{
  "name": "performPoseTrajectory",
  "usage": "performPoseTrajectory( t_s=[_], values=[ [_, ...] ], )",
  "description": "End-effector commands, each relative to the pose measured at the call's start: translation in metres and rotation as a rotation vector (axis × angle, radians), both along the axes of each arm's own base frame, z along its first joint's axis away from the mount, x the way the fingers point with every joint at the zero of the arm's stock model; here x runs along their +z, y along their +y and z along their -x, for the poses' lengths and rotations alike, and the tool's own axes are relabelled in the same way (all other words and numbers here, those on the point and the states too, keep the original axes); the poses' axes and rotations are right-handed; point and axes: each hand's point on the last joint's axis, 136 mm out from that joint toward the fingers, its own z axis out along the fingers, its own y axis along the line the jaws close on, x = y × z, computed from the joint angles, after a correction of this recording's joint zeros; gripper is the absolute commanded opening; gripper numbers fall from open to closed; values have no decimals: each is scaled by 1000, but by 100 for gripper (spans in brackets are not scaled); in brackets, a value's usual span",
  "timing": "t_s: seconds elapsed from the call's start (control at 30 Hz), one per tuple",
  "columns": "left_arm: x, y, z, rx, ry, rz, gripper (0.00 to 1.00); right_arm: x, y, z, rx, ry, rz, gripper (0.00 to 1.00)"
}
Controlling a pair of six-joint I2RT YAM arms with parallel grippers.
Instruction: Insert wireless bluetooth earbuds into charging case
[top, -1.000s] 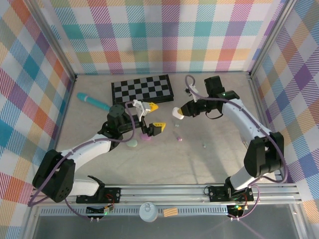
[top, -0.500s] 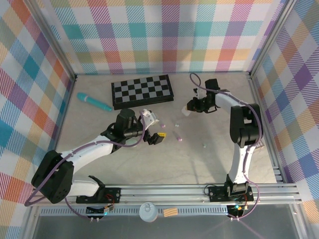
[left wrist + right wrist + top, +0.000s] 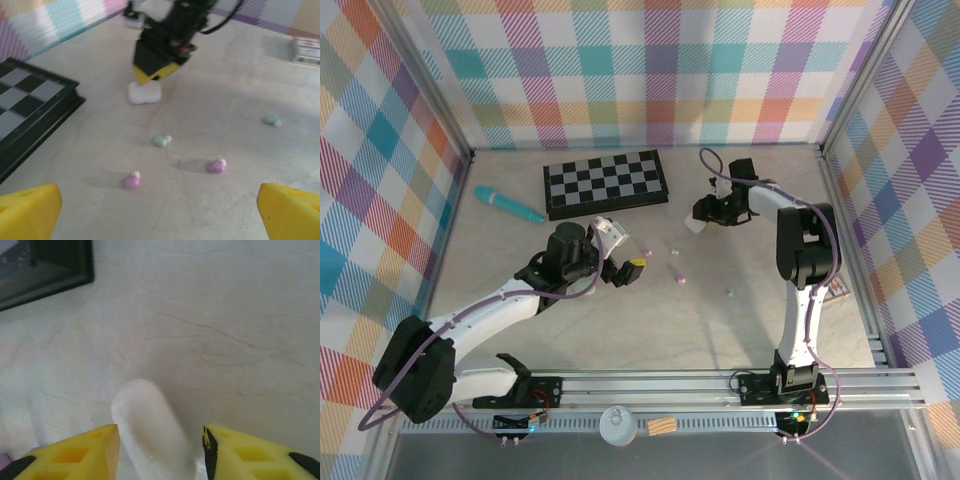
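Letting go of the set-down case is, by my reading, the step now going on, with no bud being carried yet. In the top view, the right gripper [image 3: 704, 214] is standing over the white case [image 3: 694, 225] near the chessboard [image 3: 607, 181]. The left gripper [image 3: 623, 248] is hovering with its fingers spread wide and gripping nothing. The buds [image 3: 678, 278] are lying loose on the pale table [image 3: 650, 330] between the arms, apart from the case. In the left wrist view, the case is showing as a smooth, rounded, glossy lump sitting right under the right gripper's yellow tips, and I cannot tell whether its lid is up. A green bud [image 3: 161, 141] is lying just beyond a pink bud [image 3: 132, 181], each a tiny bean with a pale stub, likely slippery plastic. Two more are resting farther right. In the right wrist view, the case is lying between the yellow fingers [image 3: 70, 455], which are sitting close along its sides. They are opening to let it go. The table here is looking matte and faintly veined, like stone. The next move is likely calling for the left gripper to be lowering over one bud and pinching finely, since something so small and rounded could easily be squirting out sideways.
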Motion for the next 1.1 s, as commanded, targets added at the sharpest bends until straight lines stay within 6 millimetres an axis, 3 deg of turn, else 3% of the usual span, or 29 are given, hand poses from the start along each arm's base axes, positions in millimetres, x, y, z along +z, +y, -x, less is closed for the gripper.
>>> performPoseTrajectory(
  t_s=[0.0,0.13,0.27,0.43,0.63,0.83,1.07],
  values=[
    [-7,25,-10,184,63,-9,100,41,-13,-3,-7,-140,52,55],
    [-12,51,-24,344,147,42,100,73,0,15,77,-242,-2,64],
    [-15,83,-37,533,222,118,100,98,26,41,186,-311,-31,66],
    [-30,136,-39,848,342,137,100,108,81,85,383,-351,-44,70],
    [-64,193,-18,1151,576,152,100,101,159,131,592,-377,-147,73],
    [-71,221,-8,1278,646,270,100,84,229,180,846,-498,-168,77],
    [-84,242,-7,1338,740,425,100,60,283,217,1021,-602,-175,78]
  ],
)
